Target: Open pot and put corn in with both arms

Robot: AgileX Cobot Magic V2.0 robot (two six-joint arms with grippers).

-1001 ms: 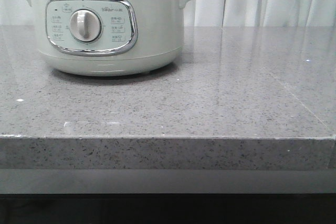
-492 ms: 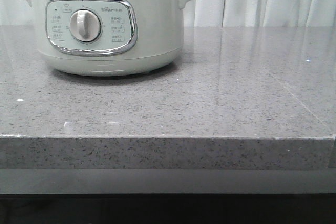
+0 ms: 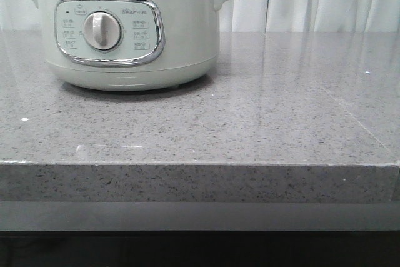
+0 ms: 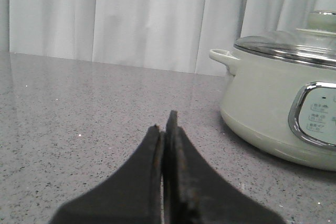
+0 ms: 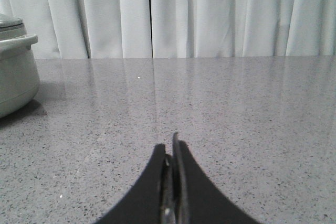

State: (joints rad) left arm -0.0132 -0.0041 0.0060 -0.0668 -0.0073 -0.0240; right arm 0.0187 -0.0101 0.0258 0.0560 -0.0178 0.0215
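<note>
The pot [image 3: 125, 29] sits lidded toward your table's [image 3: 262, 129] far left corner, so your left gripper [image 4: 165, 129] and right gripper [image 5: 170, 153], both closed and empty, have open approaches.

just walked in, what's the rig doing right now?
Nothing is being handled yet. The pot sits on the grey counter with its glass lid still on. The left gripper and right gripper both have their fingers pressed together, empty, low over the counter and short of the pot. No corn shows in any view.
</note>
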